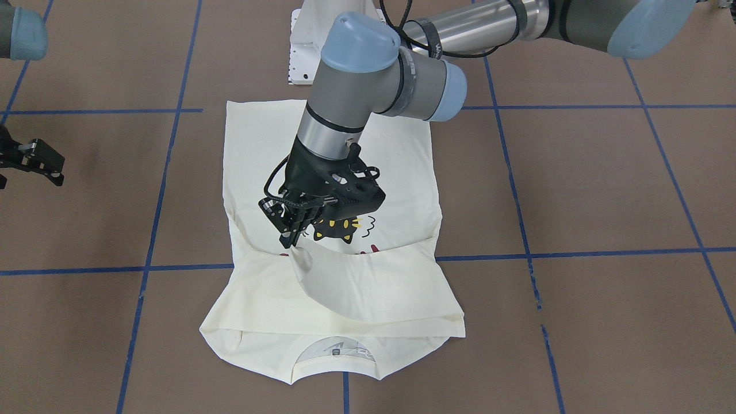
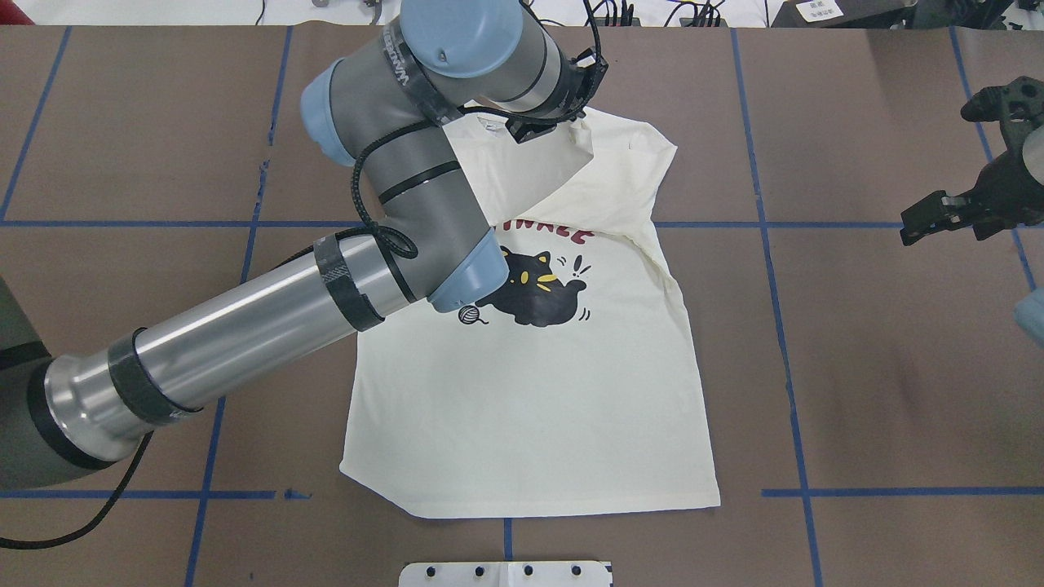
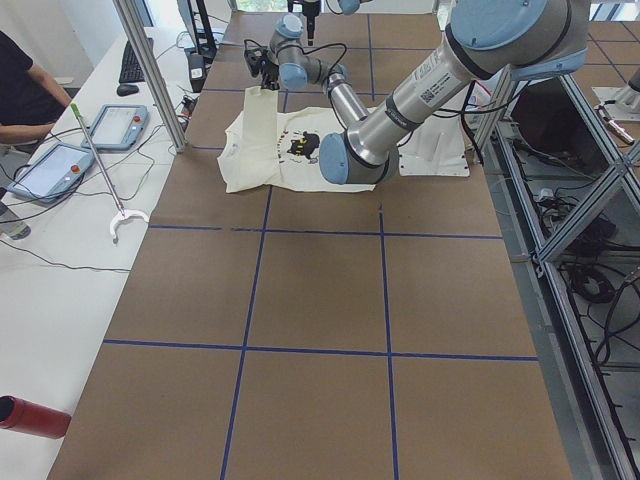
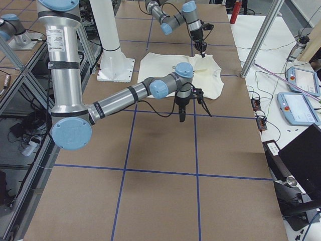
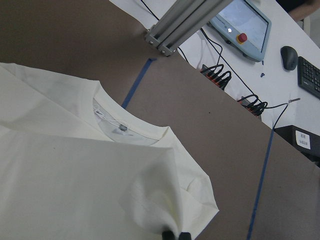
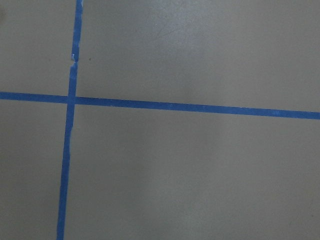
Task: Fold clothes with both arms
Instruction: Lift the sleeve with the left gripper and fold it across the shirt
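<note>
now left gripper (image 1: pixel 293 241) pinches a fold of the t-shirt (image 1: pixel 259 149), right gripper (image 4: pixel 194 114) spread wide.

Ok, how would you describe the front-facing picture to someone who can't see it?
The robot's left arm reaches down over a cream-white cat-print T-shirt on a brown table, its jaws pinching a lifted fold of the cloth. The right arm hangs at the picture's left edge, jaws open, off the shirt.
</note>
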